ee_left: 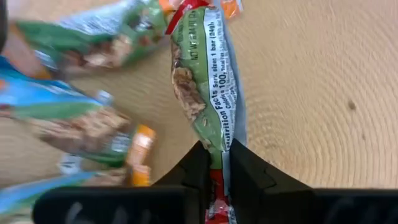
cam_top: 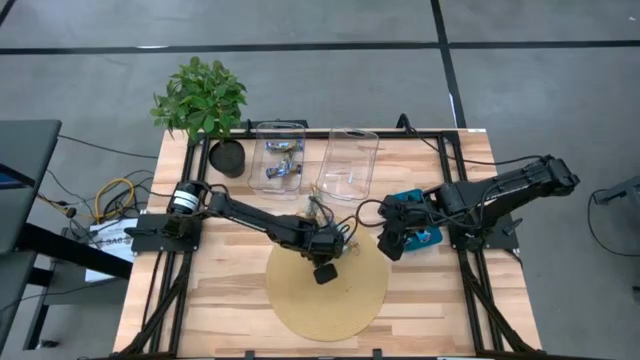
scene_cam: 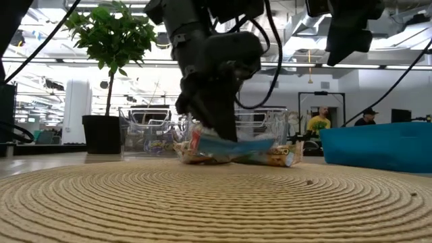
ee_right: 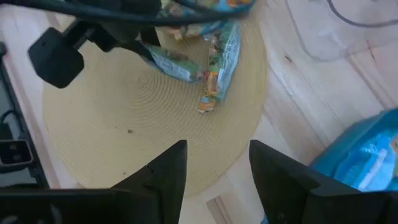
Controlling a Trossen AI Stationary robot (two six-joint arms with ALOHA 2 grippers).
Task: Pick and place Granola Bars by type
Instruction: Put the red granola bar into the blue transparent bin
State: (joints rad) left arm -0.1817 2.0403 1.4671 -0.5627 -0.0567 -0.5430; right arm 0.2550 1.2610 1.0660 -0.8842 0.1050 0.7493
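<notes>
My left arm reaches low over the round mat (cam_top: 300, 300).
Left gripper (ee_left: 214, 163) pinches one granola bar (ee_left: 202, 81); right gripper (ee_right: 217, 168) hovers, fingers apart.

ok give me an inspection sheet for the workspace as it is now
surface: wooden table with a round woven mat at the front centre.
job's things: pile of bars on the mat's far edge; a few more in the left bin; the right bin looks empty.
clutter: potted plant at the back left corner; blue plastic bin on the right.
grippers: left gripper low over the mat, shut on one bar; right gripper open, held above the mat's right edge, holding nothing.
cables: yellow coil off the table's left edge; black leads along the arms.
surroundings: open office floor; people far behind.
</notes>
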